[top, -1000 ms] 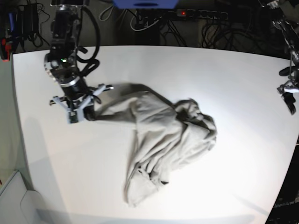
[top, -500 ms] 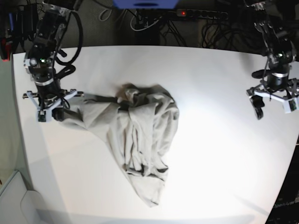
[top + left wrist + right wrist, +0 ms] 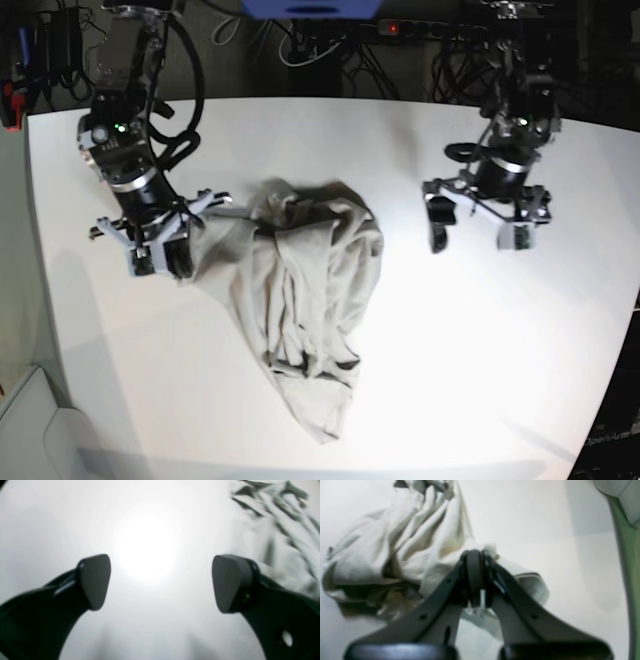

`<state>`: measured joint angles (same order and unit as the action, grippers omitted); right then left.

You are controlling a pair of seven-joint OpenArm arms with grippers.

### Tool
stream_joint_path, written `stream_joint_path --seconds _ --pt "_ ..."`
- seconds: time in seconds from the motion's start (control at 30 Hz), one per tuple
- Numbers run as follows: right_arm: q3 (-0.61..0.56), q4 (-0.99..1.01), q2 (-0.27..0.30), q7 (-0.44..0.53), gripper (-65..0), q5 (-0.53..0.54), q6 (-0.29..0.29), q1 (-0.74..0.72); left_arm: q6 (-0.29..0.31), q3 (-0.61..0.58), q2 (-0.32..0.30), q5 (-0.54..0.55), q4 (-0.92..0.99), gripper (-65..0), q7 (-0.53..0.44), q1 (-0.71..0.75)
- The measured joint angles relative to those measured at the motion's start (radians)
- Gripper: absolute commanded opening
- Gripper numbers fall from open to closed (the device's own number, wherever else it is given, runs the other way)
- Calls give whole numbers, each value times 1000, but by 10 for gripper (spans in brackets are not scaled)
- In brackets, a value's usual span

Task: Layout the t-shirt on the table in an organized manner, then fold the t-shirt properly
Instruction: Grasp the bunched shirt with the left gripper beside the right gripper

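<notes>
The pale grey-beige t-shirt (image 3: 310,290) lies crumpled left of the middle of the white table (image 3: 330,130). One corner is stretched out to the left. My right gripper (image 3: 160,262) is shut on that corner; in the right wrist view its jaws (image 3: 475,580) pinch a fold of the t-shirt (image 3: 395,545). My left gripper (image 3: 478,240) hovers open to the right of the shirt, apart from it, with nothing between its fingers. In the left wrist view the left gripper (image 3: 160,582) spans bare table, and the t-shirt (image 3: 280,517) is blurred at the upper right.
The table's left edge (image 3: 40,250) runs close to my right gripper. Cables and a power strip (image 3: 430,30) lie behind the far edge. A pale box (image 3: 30,430) sits off the table's near left corner. A green upright (image 3: 626,567) stands at the left.
My left arm has swung in from the table's right edge toward the shirt, still open. My right gripper dragged the shirt leftward, then shifted slightly back right and nearer.
</notes>
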<state>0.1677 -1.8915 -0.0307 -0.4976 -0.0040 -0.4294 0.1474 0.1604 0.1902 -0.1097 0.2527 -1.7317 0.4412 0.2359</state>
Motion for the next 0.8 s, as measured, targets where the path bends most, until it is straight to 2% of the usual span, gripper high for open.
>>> stream_joint_path --seconds 0.23,0.63,0.8 --pt "-1 0 0 0 -650 -7 3 -5 -3 -244 4 -2 9 -27 0 -4" --pt "2 0 2 -3 -650 -7 3 -17 -6 -393 1 -9 226 -27 -8 -122" --pt "2 0 3 -3 -650 -7 3 -21 -2 -504 2 -6 317 -28 -11 -201"
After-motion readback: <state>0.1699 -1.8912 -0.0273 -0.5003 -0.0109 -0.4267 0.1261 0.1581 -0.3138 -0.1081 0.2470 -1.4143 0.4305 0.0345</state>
